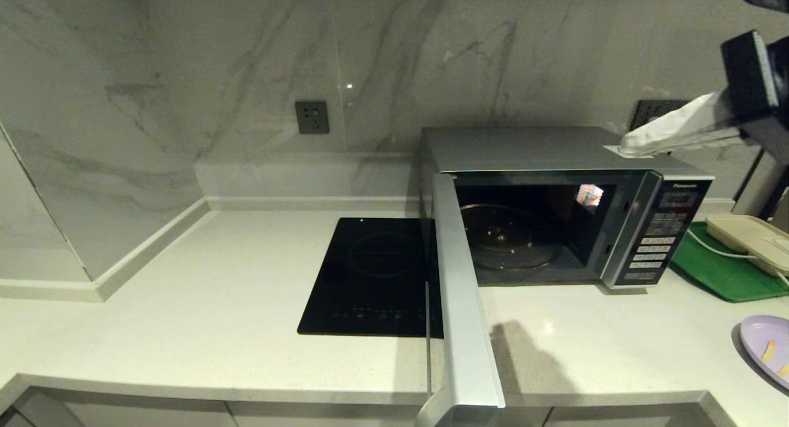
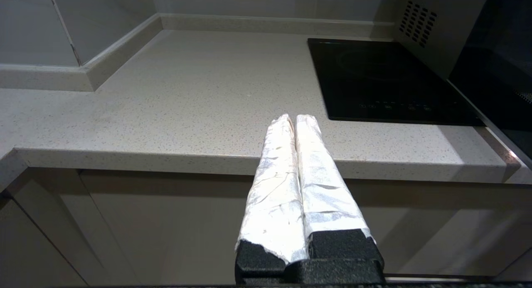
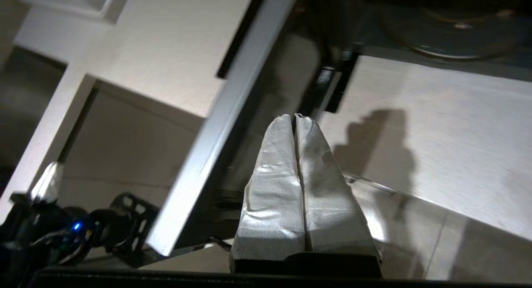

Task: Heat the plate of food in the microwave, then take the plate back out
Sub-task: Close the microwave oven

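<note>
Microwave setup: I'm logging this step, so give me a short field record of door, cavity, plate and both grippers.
microwave: on the counter, right of the black hob
door: swung wide open toward the robot, past the counter edge
cavity: only the bare glass turntable visible
plate of food: on the counter at far right, outside the oven
left gripper: shut, empty, low in front of the counter edge
right gripper: shut, empty, near the open door

Head view downward over counter (image 1: 216, 316); left wrist view low at its edge, right one from higher up, seemingly sharing microwave (image 1: 555, 162) door.
</note>
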